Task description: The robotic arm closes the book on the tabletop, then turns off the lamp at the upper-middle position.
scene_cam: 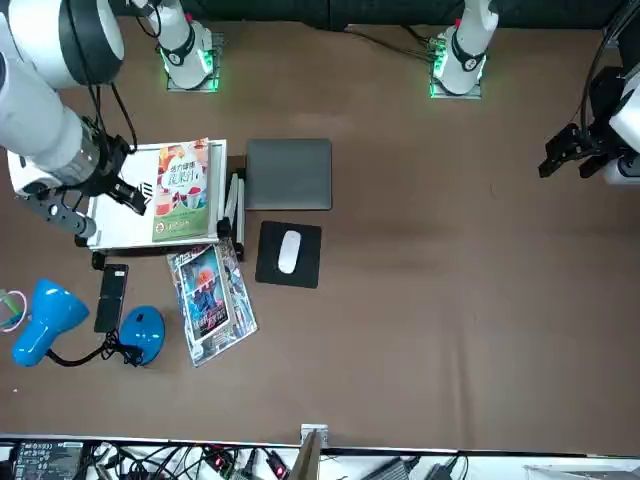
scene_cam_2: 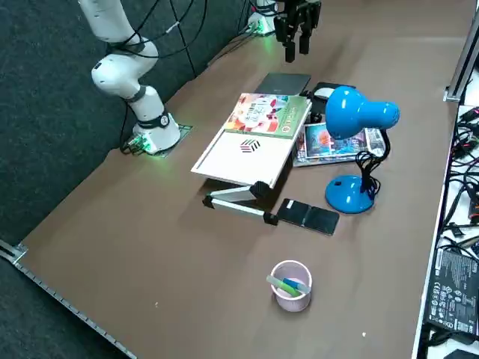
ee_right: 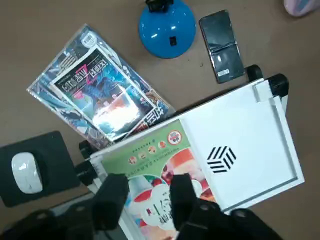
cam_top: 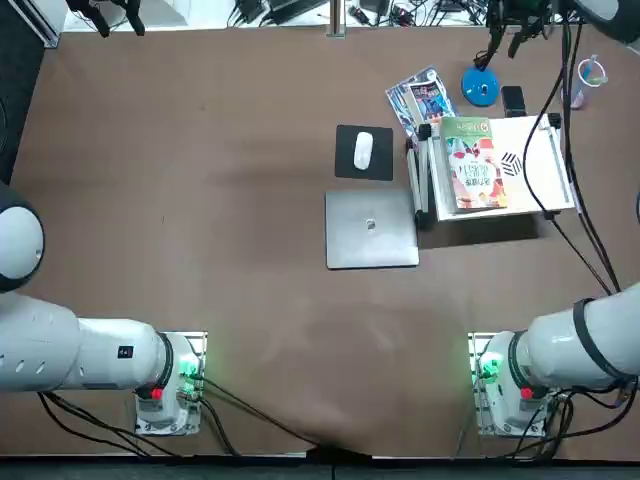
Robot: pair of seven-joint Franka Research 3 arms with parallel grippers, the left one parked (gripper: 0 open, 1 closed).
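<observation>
Wrist view: fingers (ee_right: 111,200) apart — closed book (ee_right: 165,185) beyond, apparently below tips.

The brown surface (cam_top: 250,300) carries 1 closed grey laptop (cam_top: 371,229), 1 black pad (scene_cam_2: 322,97), glossy leaflets (scene_cam: 212,300), 1 white stand (scene_cam_2: 243,157), 1 blue-based lamp (scene_cam_2: 349,194) and 1 cup (scene_cam_2: 292,299).

Dark textured panelling (scene_cam_2: 60,149), slim metal rail (scene_cam_2: 71,307); white surface (cam_top: 190,12) strewn with black cables (scene_cam: 150,461)
</observation>
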